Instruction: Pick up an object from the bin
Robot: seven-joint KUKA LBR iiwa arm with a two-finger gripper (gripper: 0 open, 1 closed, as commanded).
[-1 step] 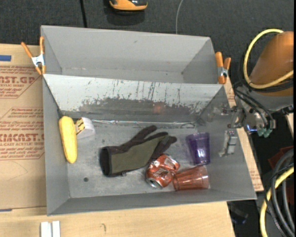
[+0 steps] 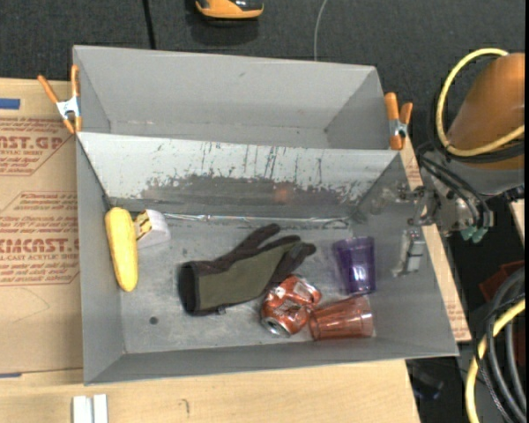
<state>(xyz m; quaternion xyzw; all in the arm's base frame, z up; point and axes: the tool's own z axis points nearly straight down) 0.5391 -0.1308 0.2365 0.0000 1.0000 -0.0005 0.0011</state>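
My gripper [image 2: 412, 252] hangs at the bin's right side, close to the sloping right wall. Just left of it a translucent purple cup [image 2: 354, 265] stands on the bin floor, apart from the gripper. In front of the purple cup a red translucent cup [image 2: 342, 319] lies on its side. Touching its left end is a crushed red drinks can [image 2: 288, 306].
A dark olive glove [image 2: 238, 277] lies across the middle of the floor, its fingertips pointing toward the purple cup. At the far left a yellow banana [image 2: 122, 248] lies along the wall, with a small white labelled thing [image 2: 152, 227] beside it.
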